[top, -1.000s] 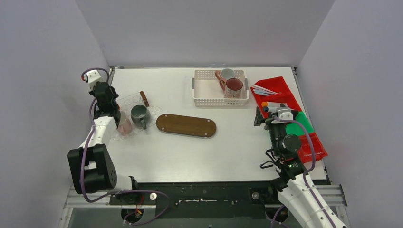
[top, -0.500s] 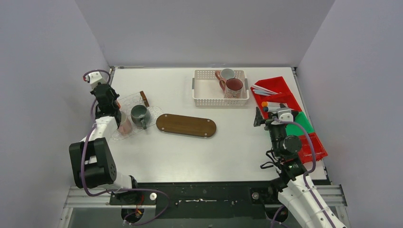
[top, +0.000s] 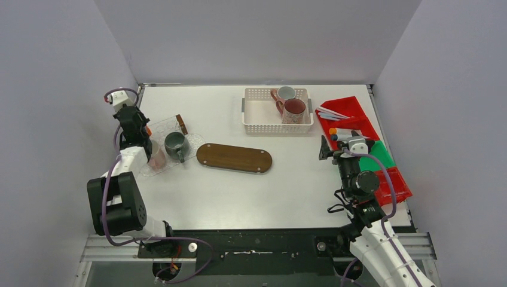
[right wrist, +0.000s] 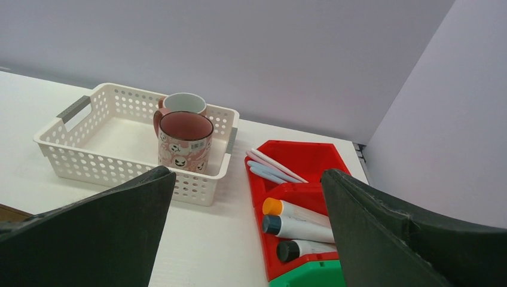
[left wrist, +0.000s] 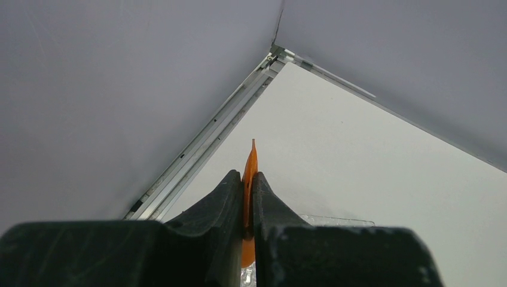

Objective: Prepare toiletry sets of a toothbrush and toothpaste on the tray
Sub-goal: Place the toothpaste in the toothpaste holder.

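Note:
My left gripper (left wrist: 248, 177) is shut on a slim orange toothbrush (left wrist: 252, 156), whose tip pokes out past the fingertips. In the top view the left gripper (top: 124, 103) hangs over the far left end of the clear tray (top: 164, 127). That tray holds a pinkish-white mug (top: 157, 156) and a dark green mug (top: 175, 144). My right gripper (right wrist: 246, 173) stands wide open with nothing between its fingers. It faces the red bin (right wrist: 311, 156) of toothbrushes (right wrist: 272, 167) and toothpaste tubes (right wrist: 299, 224).
A white basket (top: 258, 113) at the back holds a maroon mug (top: 294, 109) and a white mug (top: 285, 93). A wooden oval board (top: 234, 158) lies mid-table. A green bin (top: 378, 154) and another red bin (top: 396, 185) sit beside the right arm.
The left arm has shifted slightly, its elbow drawn back and its wrist nudged right, with the toothbrush still gripped. The right arm has not moved.

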`<state>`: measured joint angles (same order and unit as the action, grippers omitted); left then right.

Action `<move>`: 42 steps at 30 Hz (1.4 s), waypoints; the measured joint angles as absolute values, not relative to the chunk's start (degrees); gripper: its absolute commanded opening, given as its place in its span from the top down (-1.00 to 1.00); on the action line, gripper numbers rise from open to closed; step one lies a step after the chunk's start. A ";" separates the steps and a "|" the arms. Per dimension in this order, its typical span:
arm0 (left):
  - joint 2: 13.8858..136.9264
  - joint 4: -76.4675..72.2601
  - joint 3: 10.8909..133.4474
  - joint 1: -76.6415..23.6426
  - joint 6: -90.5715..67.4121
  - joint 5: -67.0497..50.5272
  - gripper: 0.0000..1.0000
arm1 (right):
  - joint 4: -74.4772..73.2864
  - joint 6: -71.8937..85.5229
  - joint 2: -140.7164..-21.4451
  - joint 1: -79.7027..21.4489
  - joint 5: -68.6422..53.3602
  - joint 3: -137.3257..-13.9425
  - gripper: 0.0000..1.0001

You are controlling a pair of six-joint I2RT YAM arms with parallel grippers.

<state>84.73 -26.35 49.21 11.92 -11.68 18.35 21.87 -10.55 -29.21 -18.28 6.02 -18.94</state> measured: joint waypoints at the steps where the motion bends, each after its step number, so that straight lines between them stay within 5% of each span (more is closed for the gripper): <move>1: 84.79 -26.44 49.21 12.01 -11.68 18.17 1.00 | 21.87 -10.55 -29.21 -18.28 5.98 -18.92 -1.00; 42: 85.38 -27.70 49.21 11.77 -11.35 12.84 1.00 | 21.89 -10.94 -28.60 -18.02 5.54 -18.83 -1.00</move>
<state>85.38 -27.70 49.21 11.77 -11.35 12.84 21.89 -10.94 -28.60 -18.02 5.54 -18.83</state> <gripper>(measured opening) 0.068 0.999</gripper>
